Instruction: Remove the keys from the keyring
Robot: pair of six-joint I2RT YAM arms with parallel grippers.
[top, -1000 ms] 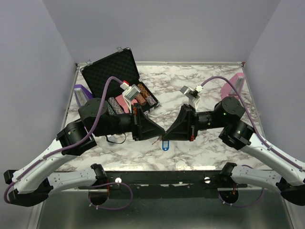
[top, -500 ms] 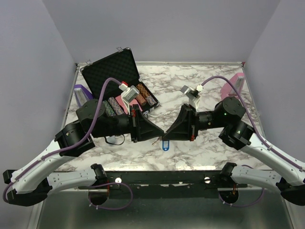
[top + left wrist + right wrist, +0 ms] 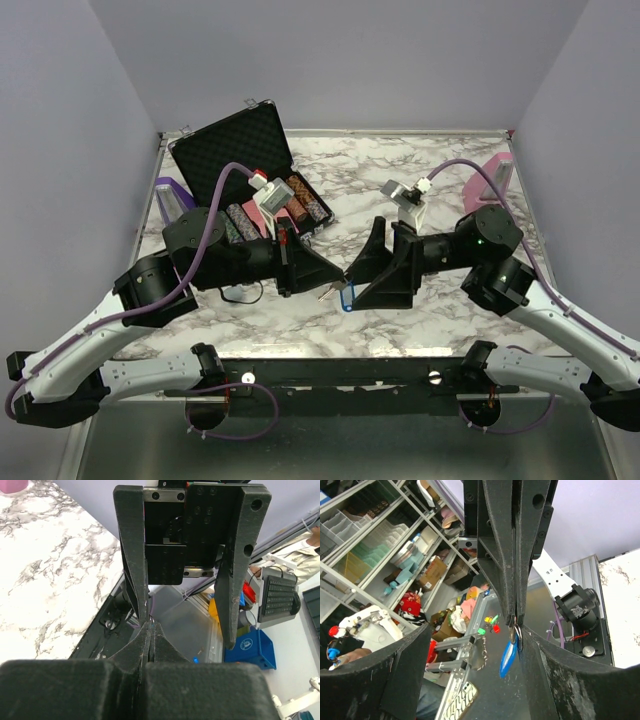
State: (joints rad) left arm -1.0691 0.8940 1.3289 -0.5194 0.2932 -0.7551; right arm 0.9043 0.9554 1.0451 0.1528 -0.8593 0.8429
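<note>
The keyring's thin metal ring is pinched at the tips of my left gripper, which is shut on it, and its blue oval tag hangs free below. From above, the blue tag shows just under the left gripper over the table's near middle. A small silver piece, probably the key, sticks out beside those tips. My right gripper faces the left one with its jaws spread wide on either side of the tag, holding nothing. In the left wrist view my own fingers are pressed together, and the right gripper stands open opposite.
An open black poker chip case with rows of chips lies at the back left on the marble table. A purple object sits at the left edge and a pink one at the right edge.
The right gripper has opened wide and let go. The left gripper has closed fully on the ring, so the blue tag now hangs from it alone.
</note>
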